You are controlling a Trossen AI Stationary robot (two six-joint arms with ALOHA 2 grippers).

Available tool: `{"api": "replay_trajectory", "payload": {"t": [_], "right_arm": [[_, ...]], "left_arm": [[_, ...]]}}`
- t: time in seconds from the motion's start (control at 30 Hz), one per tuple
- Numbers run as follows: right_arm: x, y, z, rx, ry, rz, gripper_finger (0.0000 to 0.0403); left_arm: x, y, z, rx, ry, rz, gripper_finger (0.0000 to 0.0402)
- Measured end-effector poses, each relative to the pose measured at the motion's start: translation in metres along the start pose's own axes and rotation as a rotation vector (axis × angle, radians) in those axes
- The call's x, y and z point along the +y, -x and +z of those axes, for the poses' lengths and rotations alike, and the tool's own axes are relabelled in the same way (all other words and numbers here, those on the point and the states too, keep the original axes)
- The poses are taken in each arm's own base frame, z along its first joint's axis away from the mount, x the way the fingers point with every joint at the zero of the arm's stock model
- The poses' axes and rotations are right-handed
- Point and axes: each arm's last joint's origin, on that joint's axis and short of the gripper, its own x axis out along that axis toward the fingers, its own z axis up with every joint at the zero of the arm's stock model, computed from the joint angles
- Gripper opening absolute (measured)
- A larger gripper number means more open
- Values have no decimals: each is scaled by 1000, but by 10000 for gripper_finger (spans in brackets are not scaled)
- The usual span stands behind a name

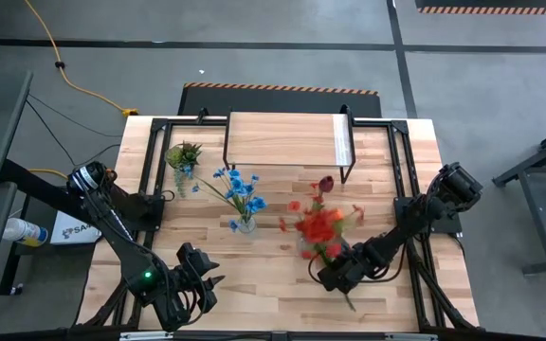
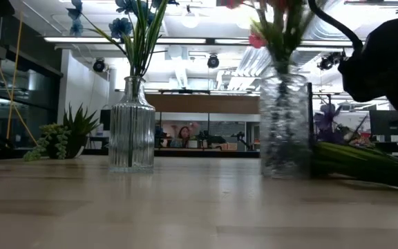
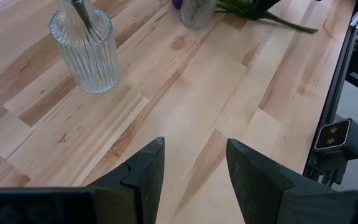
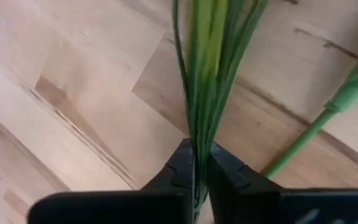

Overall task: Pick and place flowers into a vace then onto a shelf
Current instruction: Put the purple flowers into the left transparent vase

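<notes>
A ribbed glass vase (image 1: 245,224) holding blue flowers (image 1: 240,188) stands mid-table, also seen in the left wrist view (image 3: 86,50). To its right a second glass vase (image 2: 285,124) holds red flowers (image 1: 318,227). A further bunch of flowers with long green stems (image 2: 358,160) and a purple bloom (image 2: 327,114) lies low beside that vase. My right gripper (image 1: 335,277) is shut on it. My left gripper (image 1: 207,279) hangs open over bare table near the front edge. The shelf (image 1: 287,137) stands at the far edge. My right gripper pinches a bundle of thin green stems and leaves (image 4: 197,134) between its two fingers. The fingers come steeply from above, slanting down. The stems run forward out of the fingers, low over the tabletop, and one stem end (image 1: 349,301) sticks out toward the near edge.
A small green potted plant (image 1: 183,154) stands at the far left of the table. Another loose green stem (image 4: 303,140) lies on the boards beside the held bundle. Dark frame rails (image 1: 408,180) run along the table's sides. Bare boards lie between the two grippers.
</notes>
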Motion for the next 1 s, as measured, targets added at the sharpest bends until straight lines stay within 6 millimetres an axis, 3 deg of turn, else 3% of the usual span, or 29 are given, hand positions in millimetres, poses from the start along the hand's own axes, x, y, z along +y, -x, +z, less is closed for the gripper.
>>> {"api": "replay_trajectory", "payload": {"t": [0.2,0.37,0.73,1.0], "right_arm": [[0,1,-3,22,-45,5,30],[0,1,-3,13,-50,5,9],[-4,2,-2,-8,-66,-42,6],[-17,33,5,-32,-60,-122,5]], "left_arm": [[0,0,0,2,0,0,207],[0,0,0,2,0,0,207],[0,0,0,3,0,0,207],[0,0,0,3,0,0,207]]}}
